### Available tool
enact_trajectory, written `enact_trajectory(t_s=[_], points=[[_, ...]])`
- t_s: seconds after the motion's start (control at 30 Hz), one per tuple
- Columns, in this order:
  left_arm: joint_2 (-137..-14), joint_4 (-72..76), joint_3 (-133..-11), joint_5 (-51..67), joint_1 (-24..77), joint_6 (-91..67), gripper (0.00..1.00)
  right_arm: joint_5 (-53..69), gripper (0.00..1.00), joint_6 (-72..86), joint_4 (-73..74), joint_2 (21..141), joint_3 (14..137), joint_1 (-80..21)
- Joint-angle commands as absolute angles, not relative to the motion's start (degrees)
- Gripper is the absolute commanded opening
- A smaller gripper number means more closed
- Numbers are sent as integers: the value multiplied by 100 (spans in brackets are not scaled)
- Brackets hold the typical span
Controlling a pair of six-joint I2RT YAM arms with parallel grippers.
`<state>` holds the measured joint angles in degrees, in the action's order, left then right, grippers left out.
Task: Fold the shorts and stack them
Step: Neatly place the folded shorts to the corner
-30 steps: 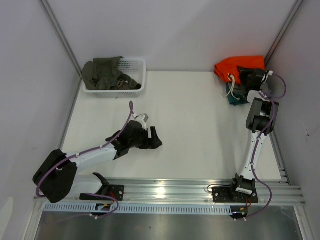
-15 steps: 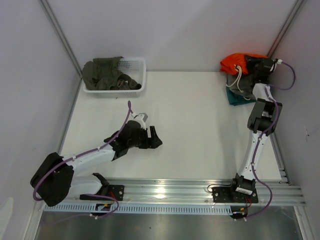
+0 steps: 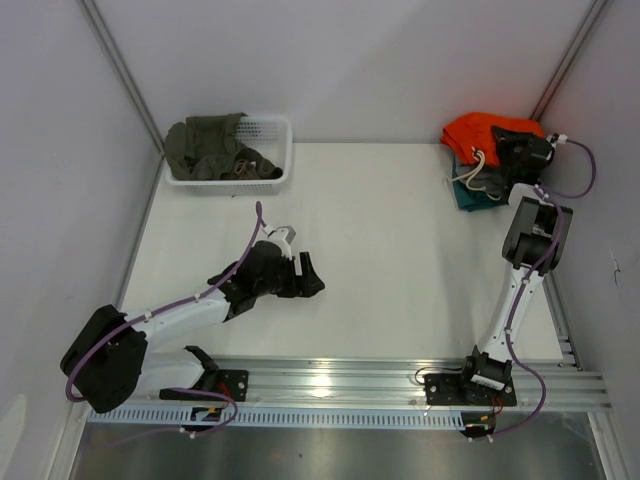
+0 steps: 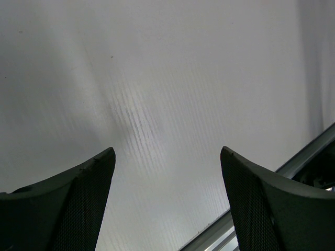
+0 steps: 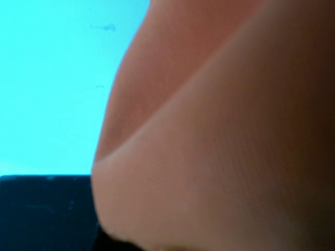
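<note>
One pair of bright orange fabric shorts [image 3: 478,130] is seen bunched in the far right corner of the white table [image 3: 400,250], lying partly on top of a small heap of grey and teal garments [image 3: 466,198]. A white drawstring [image 3: 470,178] is looped down from the shorts over that heap. The right gripper [image 3: 518,150] is pressed into the right side of the orange bundle and is closed on a fold of it. In the right wrist view the right two thirds of the frame is filled by orange cloth [image 5: 220,130], with a bright cyan surface at the upper left and a black finger [image 5: 47,209] showing at the lower left, so the jaw tips themselves are hidden. Well apart from all this, the left gripper [image 3: 312,275] is held low over the bare middle-left of the table, its two black fingers [image 4: 78,198] spread wide with nothing between them. At the far left corner a white plastic lattice basket [image 3: 283,135] is set against the wall, and a crumpled olive-green garment [image 3: 205,145] is heaped inside it, spilling over its left rim. Both arm bases are bolted to a silver aluminium rail [image 3: 350,380] along the near edge.
</note>
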<state>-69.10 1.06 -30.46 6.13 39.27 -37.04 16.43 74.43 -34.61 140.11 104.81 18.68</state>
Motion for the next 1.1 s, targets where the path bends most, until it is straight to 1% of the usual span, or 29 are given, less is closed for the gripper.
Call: enact_trajectory(t_s=[0.0,0.13,0.23,0.27,0.33,0.4,0.47,0.57,0.6,0.63,0.67,0.7,0.8,0.83,0.97,1.07], points=[[-6864,141,-3225,563,3981,-3674,84,1502,0,7505,-3841,13745,10976,2232],[-6847,79,-3252,527,3990,-3665,84,1345,0,7576,-3859,13992,11468,2189],[-6812,44,-3278,475,4008,-3665,84,1274,0,7488,-3762,14307,12232,2110],[-6794,44,-3287,457,3999,-3656,84,1283,0,7480,-3744,14561,12756,2101],[-6750,-95,-3287,413,3999,-3639,84,1257,0,7575,-3990,14791,13155,2109],[-6741,-176,-3296,369,3999,-3612,84,1213,0,7629,-4112,14967,13454,2144],[-6750,-150,-3287,352,3999,-3630,84,1274,0,7515,-4052,14916,13361,2162],[-6846,-27,-3261,430,3999,-3674,84,1353,0,7348,-4288,14503,12361,2153],[-6890,-26,-3269,457,3999,-3665,84,1275,0,7443,-4689,14345,11905,2162],[-6934,-35,-3278,509,4008,-3682,84,1187,0,7584,-4963,14039,10856,2180],[-7022,148,-3287,536,4017,-3691,84,1082,0,7855,-5514,13940,10411,2197],[-7049,167,-3287,554,4025,-3691,85,1055,0,7953,-5728,13774,9675,2206],[-7075,193,-3314,580,4078,-3691,84,897,0,8016,-5863,13449,8740,2197],[-7075,193,-3313,580,4096,-3691,84,801,0,8033,-5871,13212,8162,2180],[-7049,202,-3305,580,4148,-3691,84,511,0,8086,-5713,12824,7437,2118],[-6935,176,-3270,554,4175,-3691,85,125,0,8086,-5231,12403,7059,2074]])
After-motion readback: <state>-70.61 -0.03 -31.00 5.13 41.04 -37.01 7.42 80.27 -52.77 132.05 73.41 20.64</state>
